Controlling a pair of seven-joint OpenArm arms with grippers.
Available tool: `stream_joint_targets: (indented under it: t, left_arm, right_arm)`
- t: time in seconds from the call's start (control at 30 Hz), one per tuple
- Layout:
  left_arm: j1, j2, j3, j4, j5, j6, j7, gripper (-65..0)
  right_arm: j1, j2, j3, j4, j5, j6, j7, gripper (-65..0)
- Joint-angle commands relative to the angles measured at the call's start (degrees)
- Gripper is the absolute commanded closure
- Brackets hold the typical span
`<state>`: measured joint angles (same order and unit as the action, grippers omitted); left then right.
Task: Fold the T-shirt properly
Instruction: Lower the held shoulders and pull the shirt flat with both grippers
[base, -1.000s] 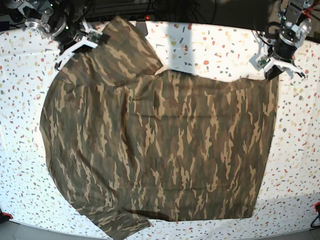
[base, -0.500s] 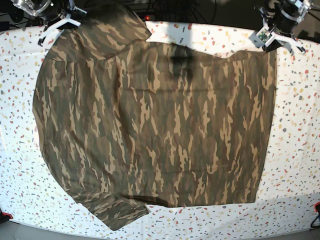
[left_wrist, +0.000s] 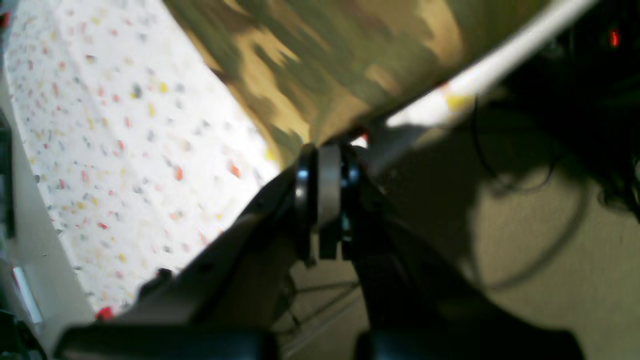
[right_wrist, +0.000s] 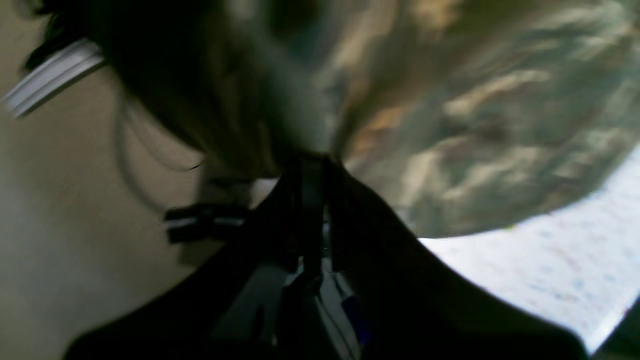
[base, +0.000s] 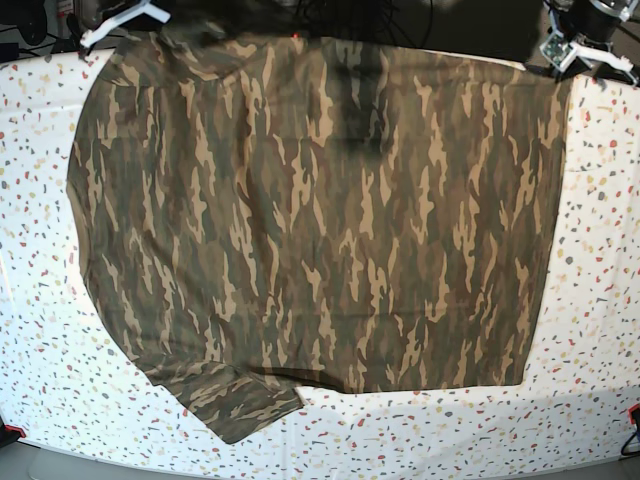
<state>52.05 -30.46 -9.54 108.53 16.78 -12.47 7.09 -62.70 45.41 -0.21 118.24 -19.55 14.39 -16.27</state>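
Note:
The camouflage T-shirt (base: 310, 220) lies spread across the speckled table (base: 600, 260), with one sleeve (base: 240, 400) sticking out at the near left. Its far edge reaches the table's back edge. My left gripper (base: 578, 55) is at the shirt's far right corner, and the left wrist view shows that gripper (left_wrist: 322, 150) shut on the T-shirt's (left_wrist: 325, 60) hem. At the far left corner, my right gripper (base: 125, 18) is partly cut off by the frame. Up close, the right gripper (right_wrist: 310, 162) is shut on bunched T-shirt cloth (right_wrist: 475, 125).
Dark cables and equipment (base: 420, 20) sit just behind the table's far edge. Both wrist views show beige floor (left_wrist: 550, 250) beyond that edge. A small red clamp (base: 632, 412) sits at the near right corner. Bare tabletop borders the shirt left, right and front.
Both grippers have pulled the shirt's far edge back toward the table's rear. The top part is now held higher above the table, still bunched at the far left.

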Motion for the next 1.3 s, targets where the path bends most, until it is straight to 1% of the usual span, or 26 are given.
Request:
stream_joint_targets:
  t: [0.0,0.03,0.1,0.17,0.27,0.33,0.4,0.5,0.57,0.63,0.67,0.7,0.73,0.8,0.87,0.93,1.03,1.27]
  left_arm:
    - [0.42,-0.68,-1.14,1.68,-0.81,0.72,-1.22,0.0]
    - [0.22,-0.68,-1.66,2.45,-1.57,0.72,-1.18,0.0]
    - [-0.17,-0.68,-2.82,3.91,-2.86,0.7,-1.27,0.0]
    - [-1.14,-0.7,-3.78,4.74,-3.85,0.7,-1.36,0.0]
    - [-4.17,-0.68,-3.98,4.72,-4.0,0.68,-1.36,0.0]
    - [-6.62,-0.68,-3.91,4.72,-6.58,0.61,-1.33,0.0]
    - [-8.87,-0.68,-3.91,4.7,-8.79,0.26,-1.27,0.0]
    - [-11.72,-0.7,-3.91,4.66,-9.57,-0.28,-0.57,0.0]
    - [-13.4,-0.7,-3.91,4.28,-9.64,-2.34,-0.48,0.0]
    - [-15.47,-0.7,-3.85,3.19,-10.75,-5.95,-0.44,0.0]
    - [-16.63,-0.7,-3.8,2.19,-11.82,-6.99,-0.44,0.0]
    - [-17.9,-0.7,-3.69,0.98,-13.03,-7.32,-0.39,0.0]
    - [-19.15,-0.7,-3.48,-0.33,-13.9,-7.3,-0.11,0.0]
    - [-21.46,-0.7,-3.1,-2.99,-14.95,-7.3,0.61,0.0]
    - [-23.32,-0.68,-2.99,-5.2,-14.93,-7.32,0.55,0.0]
    - [-25.11,-0.68,-2.49,-7.04,-14.93,-7.32,0.59,0.0]
    - [-27.56,-0.68,-0.44,-9.42,-14.91,-7.48,0.63,0.0]
    - [-33.11,-0.68,4.09,-15.3,-14.84,-7.5,0.66,0.0]
  right_arm:
    - [-0.48,0.61,1.42,1.6,-0.2,-2.47,0.7,0.0]
    - [-0.44,0.61,2.69,2.05,-0.2,-3.96,0.74,0.0]
    - [0.55,0.63,5.55,2.75,-0.15,-5.4,0.81,0.0]
    - [2.58,0.61,8.39,2.82,0.9,-5.38,0.81,0.0]
    - [6.54,0.63,11.06,2.78,6.19,-5.27,0.81,0.0]
    - [9.2,0.66,11.45,2.6,9.16,-4.5,0.9,0.0]
    - [12.28,0.61,11.45,1.81,10.99,-2.99,0.9,0.0]
    - [16.46,0.61,11.43,-0.39,13.49,-2.54,0.92,0.0]
    - [18.97,0.61,11.43,-1.97,14.75,-2.49,0.94,0.0]
    - [21.05,0.61,11.43,-3.5,16.48,-1.99,1.77,0.0]
    - [21.99,0.61,11.43,-4.39,17.16,-1.05,2.32,0.0]
    - [22.91,0.59,11.43,-5.35,17.22,0.07,2.84,0.0]
    - [23.78,0.59,11.43,-6.43,17.25,0.9,3.41,0.0]
    - [25.57,0.61,11.43,-8.87,17.49,1.25,4.74,0.0]
    - [27.63,0.59,11.43,-11.15,20.65,1.55,5.29,0.0]
    - [29.9,0.44,11.15,-13.14,23.28,3.34,5.4,0.0]
    - [33.44,-0.5,10.05,-16.15,23.26,4.98,5.51,0.0]
    - [39.89,-0.98,3.91,-22.8,22.77,5.25,5.51,0.0]
